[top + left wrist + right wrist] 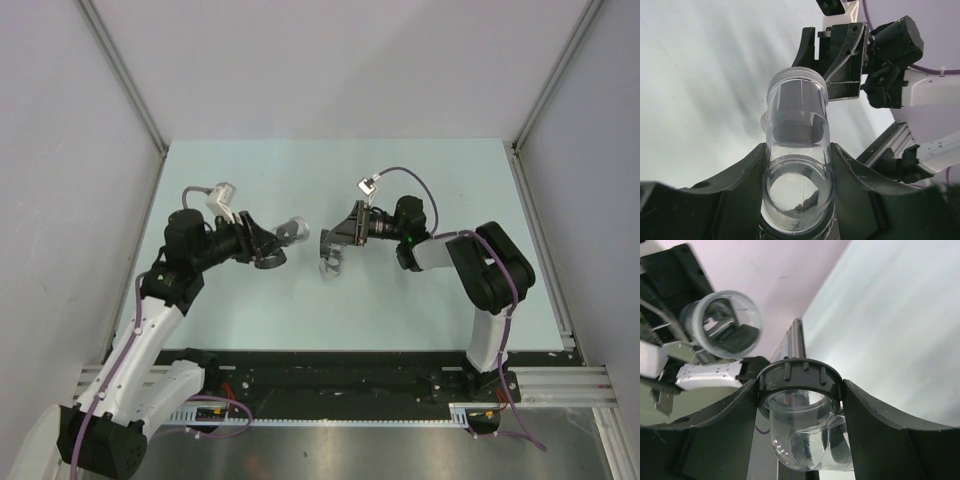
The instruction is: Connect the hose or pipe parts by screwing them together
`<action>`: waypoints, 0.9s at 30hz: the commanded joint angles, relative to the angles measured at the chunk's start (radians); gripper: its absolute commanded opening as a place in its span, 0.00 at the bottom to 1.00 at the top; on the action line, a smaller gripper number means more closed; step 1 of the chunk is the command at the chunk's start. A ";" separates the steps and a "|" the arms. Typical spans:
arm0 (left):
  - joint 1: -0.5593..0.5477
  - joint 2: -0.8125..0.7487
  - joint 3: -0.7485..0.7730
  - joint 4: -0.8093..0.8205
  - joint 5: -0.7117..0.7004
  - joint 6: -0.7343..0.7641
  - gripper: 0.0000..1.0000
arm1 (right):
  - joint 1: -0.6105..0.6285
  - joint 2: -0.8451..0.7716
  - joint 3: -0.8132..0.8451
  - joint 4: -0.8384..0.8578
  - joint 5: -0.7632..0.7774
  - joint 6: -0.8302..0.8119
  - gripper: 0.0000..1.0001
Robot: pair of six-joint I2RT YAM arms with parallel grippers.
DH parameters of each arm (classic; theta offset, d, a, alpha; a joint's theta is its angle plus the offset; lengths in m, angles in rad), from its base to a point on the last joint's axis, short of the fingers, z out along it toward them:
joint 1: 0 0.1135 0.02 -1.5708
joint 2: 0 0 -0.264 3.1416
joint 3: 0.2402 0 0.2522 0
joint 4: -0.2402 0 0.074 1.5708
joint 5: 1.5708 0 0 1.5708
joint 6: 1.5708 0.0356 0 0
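Note:
My left gripper is shut on a clear elbow pipe part, whose threaded end points away toward the right arm. My right gripper is shut on the other clear elbow part, its fingers pressing on the black ribbed nut. In the top view the left gripper with its part and the right gripper with its part hang above the table's middle, a small gap between them. The left-held part shows open-mouthed at the right wrist view's upper left.
The pale green table is walled by grey panels on three sides. A black rail runs along the near edge by the arm bases. Purple cables loop off both arms.

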 commanded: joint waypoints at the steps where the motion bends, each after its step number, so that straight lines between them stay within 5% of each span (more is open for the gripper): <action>1: 0.011 0.018 0.011 -0.048 -0.075 0.065 0.00 | -0.006 0.042 -0.005 -0.111 0.100 -0.052 0.40; 10: 0.014 0.039 0.008 -0.062 -0.085 0.092 0.00 | -0.073 0.178 -0.041 -0.079 0.164 0.083 0.48; 15: 0.015 0.052 0.002 -0.062 -0.080 0.101 0.00 | -0.118 0.197 -0.075 -0.059 0.164 0.094 0.66; 20: 0.015 0.072 0.011 -0.065 -0.074 0.108 0.00 | -0.136 0.154 -0.074 -0.294 0.215 -0.038 0.80; 27: 0.015 0.099 0.022 -0.065 -0.072 0.115 0.00 | -0.178 0.044 -0.039 -0.666 0.314 -0.261 0.87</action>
